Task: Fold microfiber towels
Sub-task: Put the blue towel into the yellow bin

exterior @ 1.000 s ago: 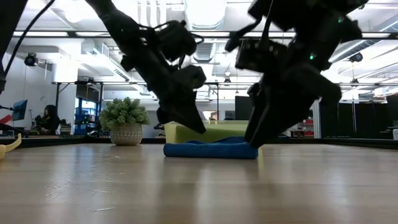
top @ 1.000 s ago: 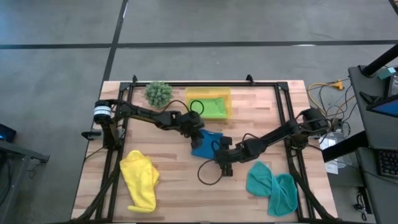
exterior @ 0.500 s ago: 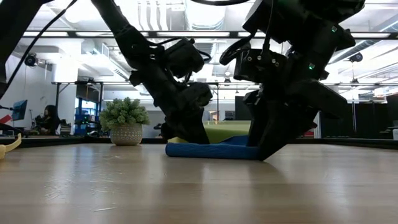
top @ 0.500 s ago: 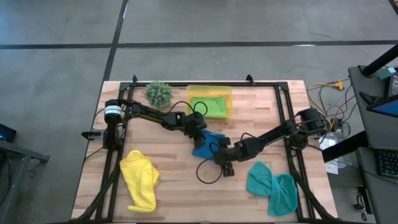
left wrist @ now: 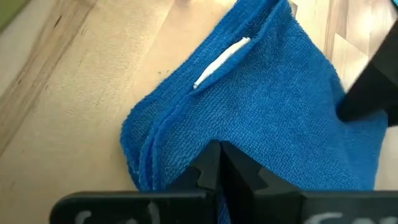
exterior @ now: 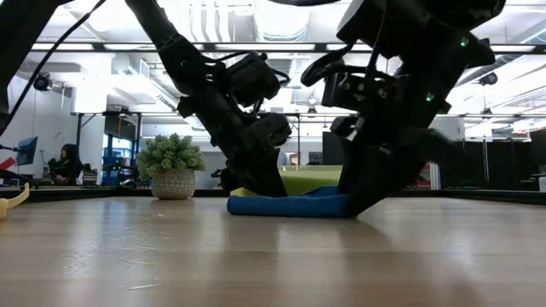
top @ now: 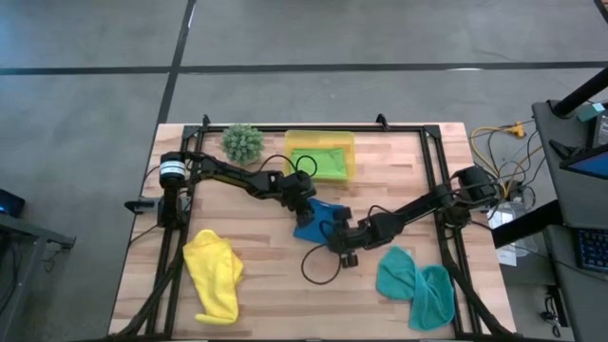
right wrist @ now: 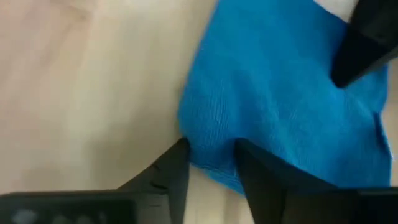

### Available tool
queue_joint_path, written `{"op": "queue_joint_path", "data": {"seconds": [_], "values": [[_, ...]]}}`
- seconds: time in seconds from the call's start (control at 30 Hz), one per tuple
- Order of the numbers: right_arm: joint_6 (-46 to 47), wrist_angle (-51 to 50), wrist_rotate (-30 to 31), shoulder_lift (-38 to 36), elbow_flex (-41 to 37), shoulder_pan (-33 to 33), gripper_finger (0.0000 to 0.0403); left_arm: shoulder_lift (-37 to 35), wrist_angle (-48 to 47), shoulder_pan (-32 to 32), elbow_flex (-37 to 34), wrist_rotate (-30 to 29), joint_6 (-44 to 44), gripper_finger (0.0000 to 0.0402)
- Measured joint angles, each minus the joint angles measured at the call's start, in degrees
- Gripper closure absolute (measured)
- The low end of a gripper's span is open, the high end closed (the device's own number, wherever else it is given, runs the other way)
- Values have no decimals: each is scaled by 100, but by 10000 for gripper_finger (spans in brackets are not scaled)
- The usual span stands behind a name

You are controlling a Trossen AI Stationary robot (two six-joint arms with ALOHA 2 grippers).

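A bright blue towel point(top: 318, 217), folded into several layers, lies flat on the wooden table's middle. My left gripper point(top: 302, 202) is shut with its tips on the towel's far-left part. My right gripper point(top: 332, 236) stands at the towel's near-right end, its fingers around that edge. A yellow towel point(top: 214, 275) lies crumpled at the near left and a teal towel point(top: 418, 285) at the near right. A lime green towel point(top: 328, 161) lies in the yellow tray point(top: 290, 144) at the far edge. My left gripper point(left wrist: 219, 163) presses its shut fingertips down on the folded towel's top layer point(left wrist: 180, 140), beside the stacked edges. It slants down from the table's far left. The towel lies flat on the table beneath it. My right gripper point(right wrist: 211, 171) has the towel's folded edge point(right wrist: 211, 152) between its two fingers, and the cloth fills the gap. It slants down from the table's far right. The edge rests on the table; how many layers it has cannot be told.
A spiky green ball plant point(top: 242, 142) in a pot stands at the far left. A black cable point(top: 318, 266) loops over the table near the right gripper. Black frame rails point(top: 180, 237) run along both sides of the table.
My left gripper has come down onto the blue towel and now stays there; the towel's raised top has been pressed flatter. My right gripper has kept its place at the towel's near-right end and has rolled about its own axis.
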Motion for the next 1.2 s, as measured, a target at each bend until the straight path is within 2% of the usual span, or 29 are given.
{"op": "queue_joint_path", "data": {"seconds": [0.3,0.47,0.63,0.73,0.9,1.2], "values": [[24,-10,571,0,82,573,386,4,2,0,-9,-33,3,401],[186,-272,672,0,404,820,390,3,7,-7,-13,0,46,401],[714,-1267,648,0,1074,779,391,-241,-94,-9,-39,22,192,401],[798,-1711,406,-24,1467,670,391,-536,-251,-3,-72,-90,248,401],[795,-2045,-138,-136,1876,376,392,-1352,-436,4,-71,-53,344,402],[312,-2711,-271,-575,2454,-291,392,-2888,-428,-128,-205,518,1472,389]]}}
